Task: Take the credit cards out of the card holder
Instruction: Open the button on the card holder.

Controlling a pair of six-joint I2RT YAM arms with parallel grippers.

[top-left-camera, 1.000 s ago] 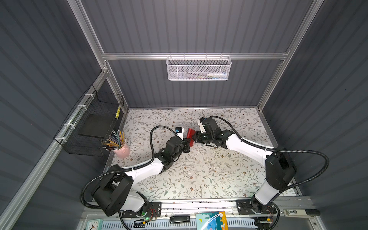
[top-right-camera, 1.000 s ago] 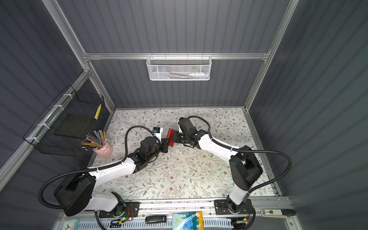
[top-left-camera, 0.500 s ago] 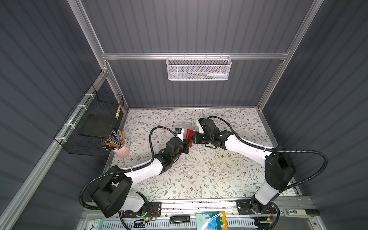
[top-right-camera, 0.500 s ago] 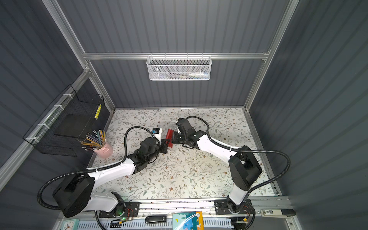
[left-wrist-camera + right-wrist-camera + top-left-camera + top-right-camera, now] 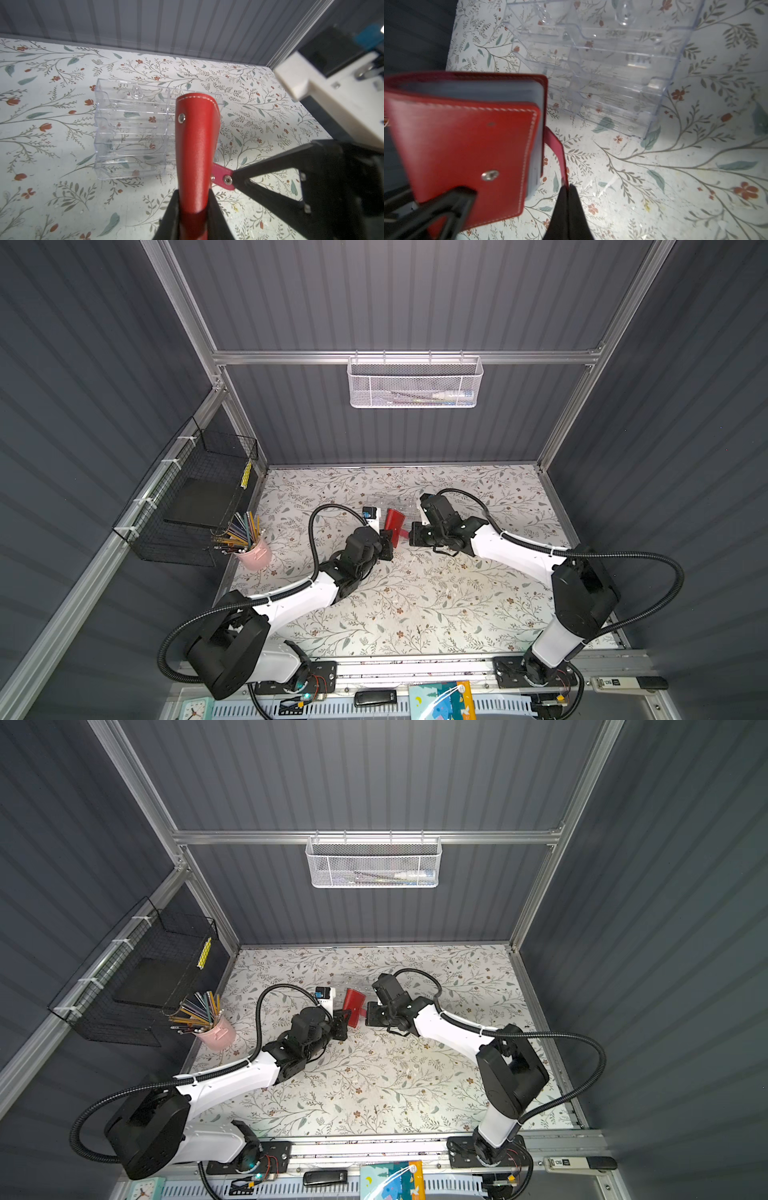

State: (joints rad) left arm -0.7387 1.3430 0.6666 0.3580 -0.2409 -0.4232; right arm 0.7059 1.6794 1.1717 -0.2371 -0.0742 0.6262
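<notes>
Left wrist: card holder (image 5: 197, 145) inside left tool (image 5: 193, 200)

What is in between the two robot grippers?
The red card holder. The left gripper clamps it, and its strap tab reaches to the right gripper, which pinches it. The left wrist view shows this best.

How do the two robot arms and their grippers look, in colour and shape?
The left arm and the right arm have white shells and black joints. A black ribbed cable loops along each. The left gripper and the right gripper are black, with triangular fingers that taper to thin tips.
</notes>
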